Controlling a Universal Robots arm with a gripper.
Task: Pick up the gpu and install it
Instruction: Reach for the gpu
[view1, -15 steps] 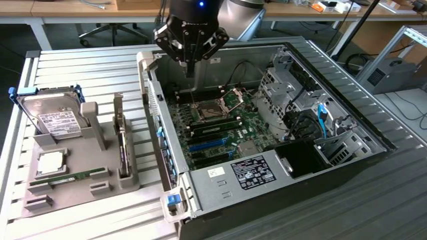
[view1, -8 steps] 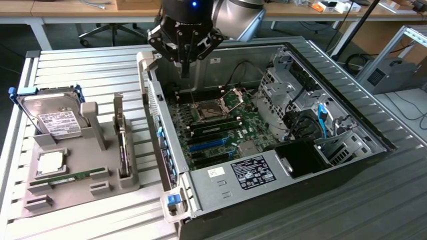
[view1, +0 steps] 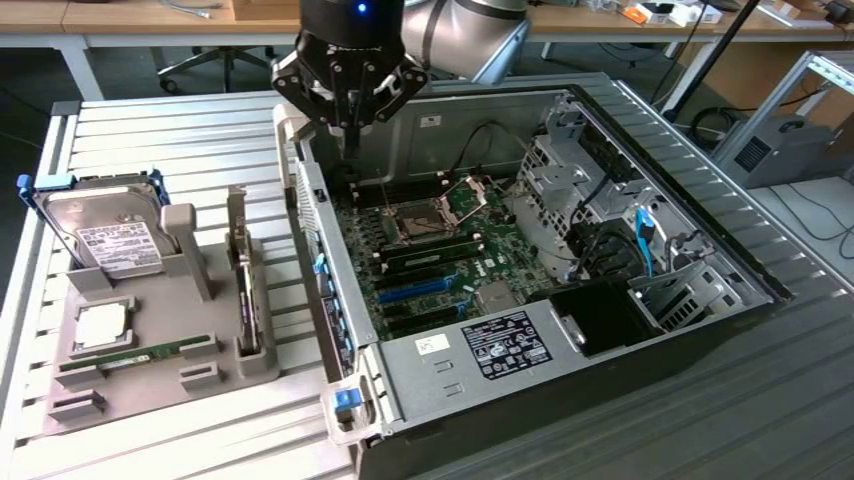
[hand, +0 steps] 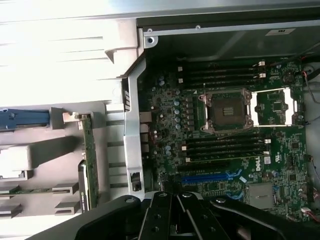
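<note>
end effector (view1: 352, 142) at top centre of exterior frame, closed, fingers pressed together, pointing down over upper-left corner of open case (view1: 467, 125), above motherboard (view1: 441, 250). gpu (view1: 243, 285) at left of frame, standing on edge in grey holder (view1: 187, 250) on tabletop (view1: 174, 130), just beside case's outer wall, well apart from end effector. hard drive (view1: 114, 235) at holder's upper-left end.
</note>
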